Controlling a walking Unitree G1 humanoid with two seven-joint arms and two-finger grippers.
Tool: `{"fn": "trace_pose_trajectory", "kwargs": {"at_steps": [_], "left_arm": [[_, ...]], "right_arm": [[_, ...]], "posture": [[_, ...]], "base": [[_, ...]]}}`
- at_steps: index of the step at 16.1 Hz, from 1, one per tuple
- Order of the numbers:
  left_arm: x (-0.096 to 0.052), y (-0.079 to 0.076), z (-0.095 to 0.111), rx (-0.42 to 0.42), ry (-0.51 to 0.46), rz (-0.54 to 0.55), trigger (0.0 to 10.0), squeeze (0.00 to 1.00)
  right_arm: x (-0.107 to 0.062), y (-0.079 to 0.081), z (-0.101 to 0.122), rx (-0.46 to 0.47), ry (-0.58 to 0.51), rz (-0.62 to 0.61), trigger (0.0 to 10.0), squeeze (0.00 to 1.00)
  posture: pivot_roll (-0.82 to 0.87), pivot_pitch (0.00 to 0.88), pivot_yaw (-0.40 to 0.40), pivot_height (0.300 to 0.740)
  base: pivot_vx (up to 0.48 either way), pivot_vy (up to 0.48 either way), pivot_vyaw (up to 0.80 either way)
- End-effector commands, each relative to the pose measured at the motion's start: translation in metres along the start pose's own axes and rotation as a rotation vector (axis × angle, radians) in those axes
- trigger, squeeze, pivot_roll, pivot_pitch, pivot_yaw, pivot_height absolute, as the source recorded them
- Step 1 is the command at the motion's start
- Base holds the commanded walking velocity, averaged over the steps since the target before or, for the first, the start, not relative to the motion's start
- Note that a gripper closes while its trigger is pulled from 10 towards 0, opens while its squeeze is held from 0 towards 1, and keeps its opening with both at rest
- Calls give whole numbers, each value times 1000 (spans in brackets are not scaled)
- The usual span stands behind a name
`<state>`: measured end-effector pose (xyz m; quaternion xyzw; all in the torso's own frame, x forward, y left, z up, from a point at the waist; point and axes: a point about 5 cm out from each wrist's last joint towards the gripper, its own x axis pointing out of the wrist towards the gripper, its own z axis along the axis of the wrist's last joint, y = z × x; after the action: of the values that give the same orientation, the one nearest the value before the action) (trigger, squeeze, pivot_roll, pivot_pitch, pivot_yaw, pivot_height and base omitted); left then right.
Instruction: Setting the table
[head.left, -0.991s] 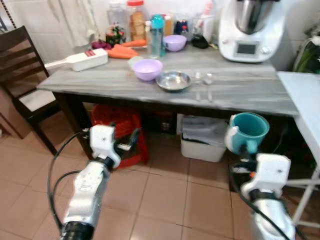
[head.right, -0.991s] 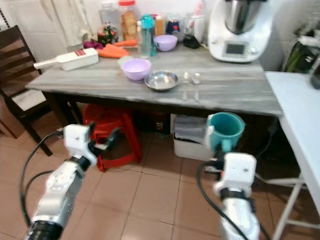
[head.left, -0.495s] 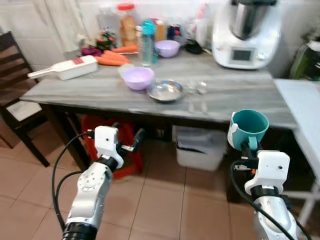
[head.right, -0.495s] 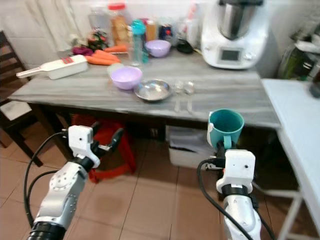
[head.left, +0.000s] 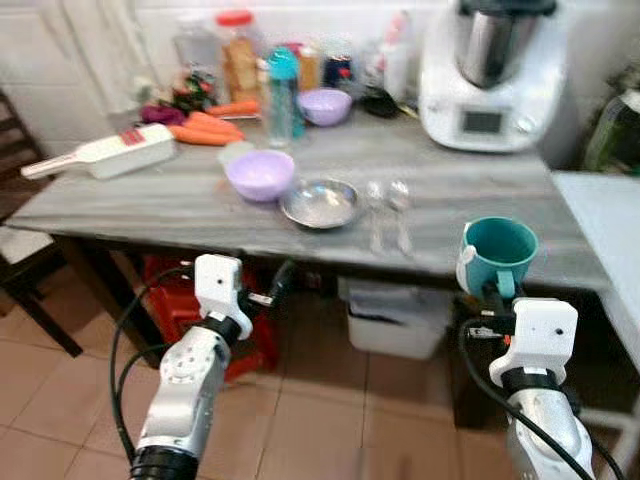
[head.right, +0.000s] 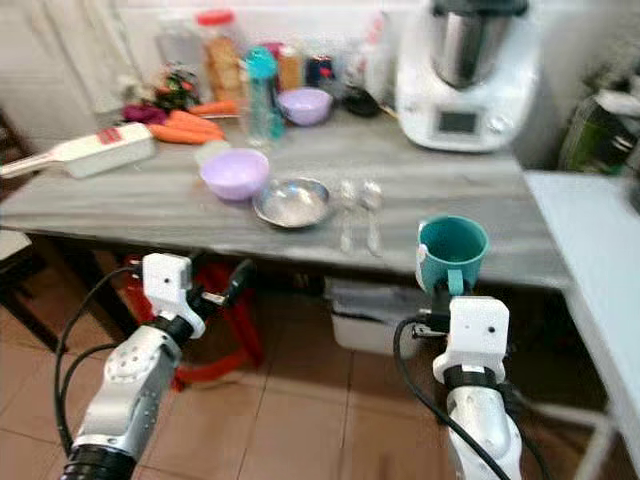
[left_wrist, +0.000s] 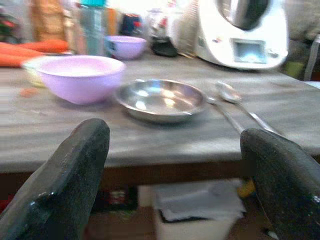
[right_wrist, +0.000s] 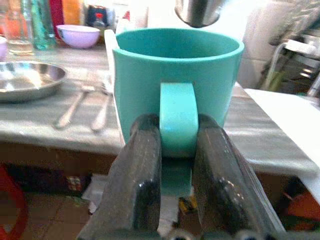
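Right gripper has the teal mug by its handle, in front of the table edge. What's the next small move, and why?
Probably lift the right gripper a little and carry the teal mug forward over the table, toward the bare spot right of the spoons. The mug hangs upright at the table's front edge, not yet over the top.

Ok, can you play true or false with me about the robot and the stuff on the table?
1. The right gripper holds the teal mug by its handle. True.
2. The left gripper holds a spoon. False: it is open and empty.
3. The metal dish sits beside the purple bowl. True.
4. The carrots are inside the metal dish. False: they lie farther back on the table.
5. The mug stands upside down. False: it is upright.
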<state>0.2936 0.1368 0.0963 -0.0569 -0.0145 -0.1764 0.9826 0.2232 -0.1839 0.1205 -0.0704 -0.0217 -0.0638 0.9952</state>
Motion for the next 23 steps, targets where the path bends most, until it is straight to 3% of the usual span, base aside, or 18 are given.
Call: {"fn": "trace_pose_trajectory", "kwargs": {"at_steps": [1,14,23], "left_arm": [[-4,8,2,15,5,17,10000,0],[-8,4,1,15,8,14,10000,0],[-10,1,0,12,10,-9,10000,0]], "right_arm": [[2,7,6,20,-21,22,10000,0],[10,7,13,17,-55,23,10000,0],[11,9,17,3,-73,33,10000,0]], "posture": [[-114,0,31,740],[-117,0,28,740],[-116,0,25,740]], "base": [[379,0,0],[353,0,388],[0,0,0]]}}
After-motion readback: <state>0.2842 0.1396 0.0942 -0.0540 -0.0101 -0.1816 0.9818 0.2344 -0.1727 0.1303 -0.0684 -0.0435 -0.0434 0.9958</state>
